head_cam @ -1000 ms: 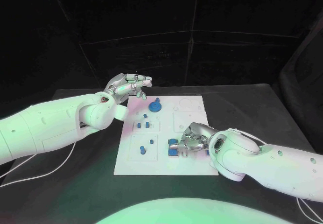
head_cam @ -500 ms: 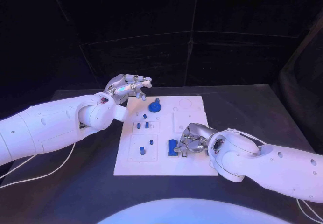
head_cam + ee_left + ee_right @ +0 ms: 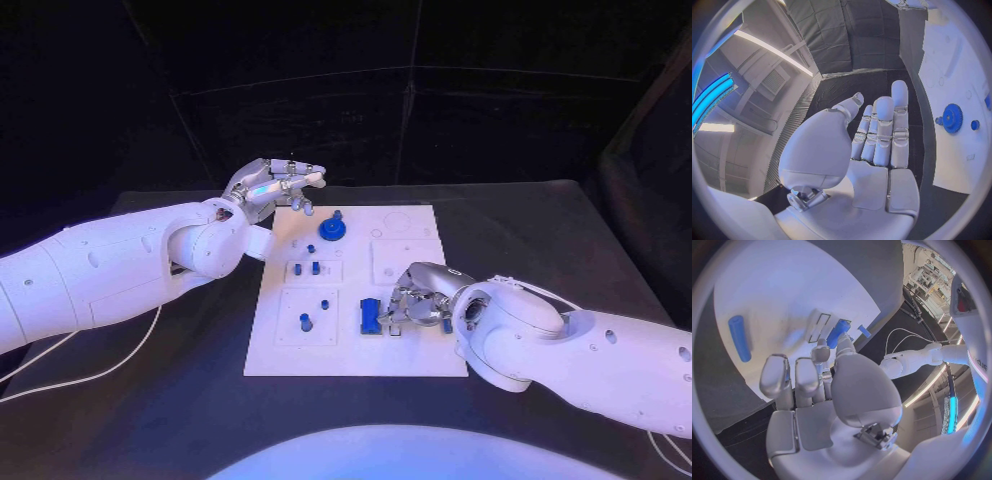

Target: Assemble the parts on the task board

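Below, we are seeing the right hand [image 3: 420,305] beside a blue part [image 3: 371,316], long axis running near-to-far on the task board [image 3: 411,355]; left hand [image 3: 274,184] hovering, fingers spread, holding nothing.

A black table [image 3: 173,400] is lying under everything, its dark cloth surface reaching to the left, right and near sides. Behind it, at the far side, black curtain panels [image 3: 361,110] are hanging as a backdrop. A thin white cable [image 3: 87,372] is trailing across the table's near left.
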